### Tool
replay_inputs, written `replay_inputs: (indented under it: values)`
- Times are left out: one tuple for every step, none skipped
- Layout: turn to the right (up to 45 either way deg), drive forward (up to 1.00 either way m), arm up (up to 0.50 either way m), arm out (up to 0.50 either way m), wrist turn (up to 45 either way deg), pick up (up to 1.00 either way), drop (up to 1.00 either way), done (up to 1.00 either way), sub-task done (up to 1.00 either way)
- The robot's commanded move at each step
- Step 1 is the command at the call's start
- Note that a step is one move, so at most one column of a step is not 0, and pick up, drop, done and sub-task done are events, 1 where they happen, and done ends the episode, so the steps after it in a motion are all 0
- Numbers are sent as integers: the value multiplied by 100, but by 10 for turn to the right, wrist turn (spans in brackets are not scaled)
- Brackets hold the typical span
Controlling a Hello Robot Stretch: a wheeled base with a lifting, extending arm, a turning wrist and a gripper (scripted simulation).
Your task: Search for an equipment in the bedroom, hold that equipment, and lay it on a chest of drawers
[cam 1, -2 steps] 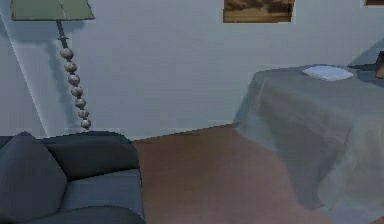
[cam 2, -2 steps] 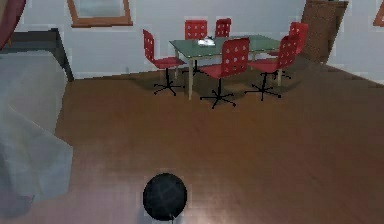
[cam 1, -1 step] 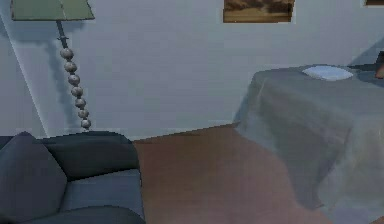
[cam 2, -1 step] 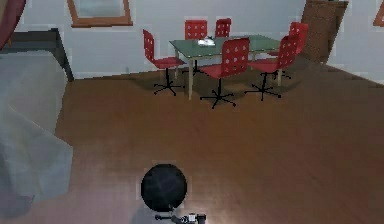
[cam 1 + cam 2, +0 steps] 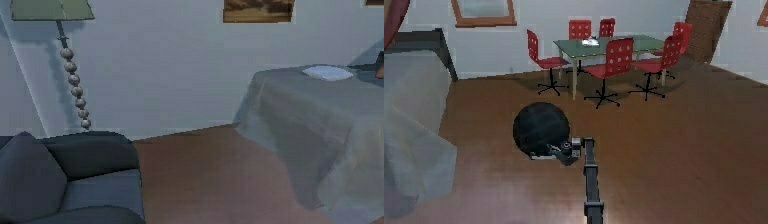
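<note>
In the arm side view a large dark round ball (image 5: 541, 128) hangs at the far end of my gripper (image 5: 556, 151), clear of the brown floor, so the gripper holds it. The dark arm bar (image 5: 591, 185) rises from the bottom edge up to the gripper. Bare wood floor lies all around the ball.
The forward view has a grey-covered bed (image 5: 320, 120) with a white pillow (image 5: 328, 72) at right, a dark armchair (image 5: 70, 180) at lower left and a beaded floor lamp (image 5: 72, 70). The arm side view has a bed corner (image 5: 414, 110) at left, and a green table (image 5: 609, 45) with red chairs (image 5: 616, 62) farther out.
</note>
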Motion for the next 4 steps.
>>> replay_inputs:
  values:
    - [0,0,36,0,0,0,0,0,0]
    - [0,0,0,0,-450,0,0,0,0]
    - [0,0,0,0,-420,0,0,0,0]
    - [0,0,0,-48,0,0,0,0,0]
